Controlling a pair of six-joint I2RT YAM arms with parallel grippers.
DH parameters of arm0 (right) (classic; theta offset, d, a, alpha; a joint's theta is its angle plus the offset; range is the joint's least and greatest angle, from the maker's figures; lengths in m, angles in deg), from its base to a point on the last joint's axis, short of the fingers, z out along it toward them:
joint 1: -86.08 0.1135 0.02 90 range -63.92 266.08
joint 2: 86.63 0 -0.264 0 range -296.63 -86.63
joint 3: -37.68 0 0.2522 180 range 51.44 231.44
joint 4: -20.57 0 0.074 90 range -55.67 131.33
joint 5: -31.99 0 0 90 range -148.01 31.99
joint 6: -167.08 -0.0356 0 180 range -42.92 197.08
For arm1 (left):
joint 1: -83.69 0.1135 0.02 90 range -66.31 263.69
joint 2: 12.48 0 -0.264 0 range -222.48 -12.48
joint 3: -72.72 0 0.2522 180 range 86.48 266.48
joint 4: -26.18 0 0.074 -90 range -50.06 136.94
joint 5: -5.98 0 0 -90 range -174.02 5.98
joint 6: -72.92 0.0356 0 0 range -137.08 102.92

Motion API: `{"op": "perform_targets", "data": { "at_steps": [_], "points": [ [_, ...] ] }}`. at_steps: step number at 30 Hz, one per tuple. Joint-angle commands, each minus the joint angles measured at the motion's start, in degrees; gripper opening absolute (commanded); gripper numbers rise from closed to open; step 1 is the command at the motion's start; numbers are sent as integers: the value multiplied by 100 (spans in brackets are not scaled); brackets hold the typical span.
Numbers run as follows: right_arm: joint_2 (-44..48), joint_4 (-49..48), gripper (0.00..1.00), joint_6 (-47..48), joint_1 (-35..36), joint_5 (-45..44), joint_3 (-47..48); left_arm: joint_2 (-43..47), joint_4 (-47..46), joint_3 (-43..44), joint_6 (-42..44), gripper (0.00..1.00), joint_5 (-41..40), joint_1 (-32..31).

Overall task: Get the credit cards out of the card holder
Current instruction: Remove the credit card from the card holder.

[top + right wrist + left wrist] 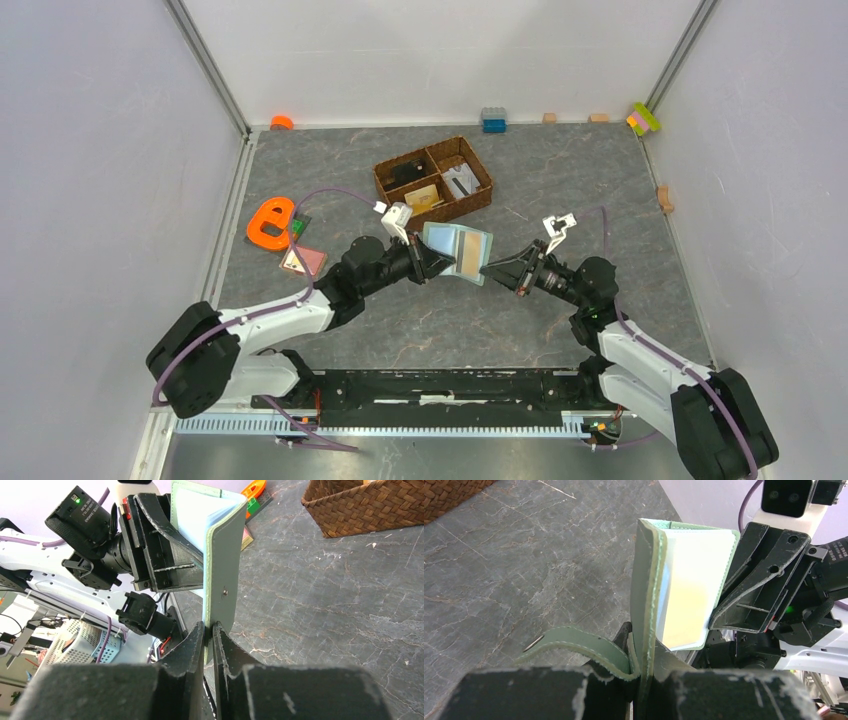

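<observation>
Card holder (440, 243): light sage-green bifold, soft flexing covers; hangs spread open in mid-air. Left gripper (640, 662) pinches one cover, right gripper (209, 632) the other. Tan credit card (468, 252) slotted inside: thin, stiff, likely slick; grasp its exposed edge

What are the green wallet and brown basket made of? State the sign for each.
The sage-green bifold card holder looks like matte leather or imitation: stitched edges, floppy strap. The brown divided basket looks like woven wicker: plaited walls.
</observation>
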Motion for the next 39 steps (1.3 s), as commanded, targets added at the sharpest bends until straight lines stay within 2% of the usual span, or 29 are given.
{"op": "perform_targets", "data": {
  "at_steps": [1, 10, 19, 27, 35, 39],
  "points": [
    [-66, 97, 14, 191, 64, 32, 285, -47, -642, 23, -84, 2, 356, 27],
    [6, -101, 7, 186, 144, 78, 288, -88, -584, 57, -78, 2, 348, 25],
    [-88, -321, 6, 106, 232, 126, 275, -213, -614, 124, -87, 2, 511, 25],
    [-131, 327, 6, 423, 227, -67, 413, -188, -698, 127, -72, 2, 624, 25],
    [-91, 731, 26, 623, 225, -260, 489, -75, -621, 91, 43, 2, 526, 16],
    [-67, 734, 43, 631, 231, -263, 482, -104, -503, 123, 81, 2, 459, 14]
  ]
}}
